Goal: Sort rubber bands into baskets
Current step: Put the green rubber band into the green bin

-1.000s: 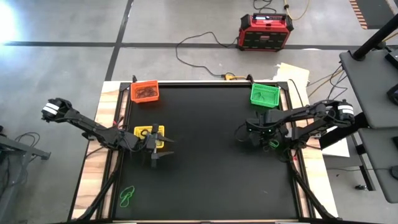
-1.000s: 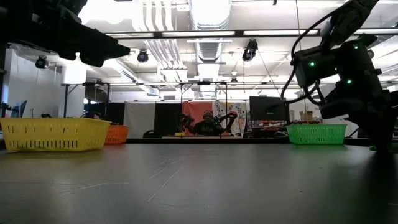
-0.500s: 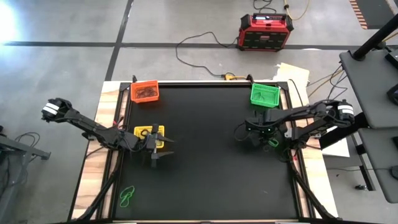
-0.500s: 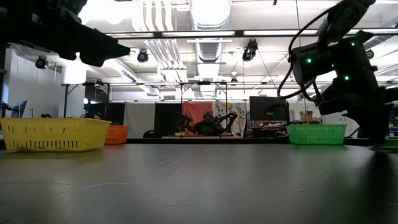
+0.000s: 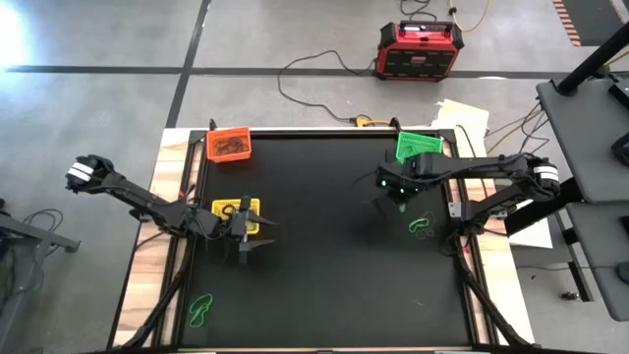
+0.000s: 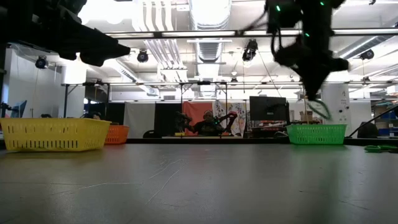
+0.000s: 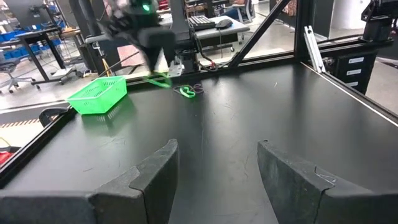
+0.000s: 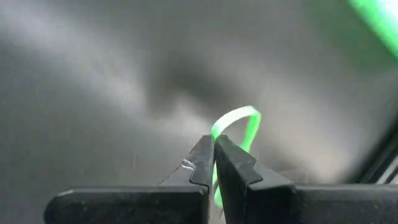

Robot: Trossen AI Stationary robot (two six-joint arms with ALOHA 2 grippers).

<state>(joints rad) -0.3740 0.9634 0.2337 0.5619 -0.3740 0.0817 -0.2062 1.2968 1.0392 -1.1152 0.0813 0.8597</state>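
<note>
On the black table (image 5: pixel 324 256), the three baskets stand well apart: the orange basket (image 5: pixel 229 145) at the far left corner with dark bands inside, the green basket (image 5: pixel 417 147) at the far right, partly covered by the right arm, and the yellow basket (image 5: pixel 236 213) on the left side, nearer the middle of that edge. Beyond the table, on the floor, a red-and-black box (image 5: pixel 421 50) sits with cables running from it. The left arm reaches in from the left edge; the left hand (image 5: pixel 245 243) hangs just beside the yellow basket with its fingers (image 7: pixel 155 180) spread apart and nothing between them. The right arm extends from the right edge toward the green basket; the right hand (image 8: pixel 213 163) is raised above the table, clenched on a green rubber band (image 8: pixel 239 127), which loops out from the closed fingertips. In the low view this band dangles above the green basket's level. A small cluster of loose rubber bands (image 5: pixel 423 226) lies on the table near the right edge, and another green band pair (image 5: pixel 201 312) lies at the near left corner.
</note>
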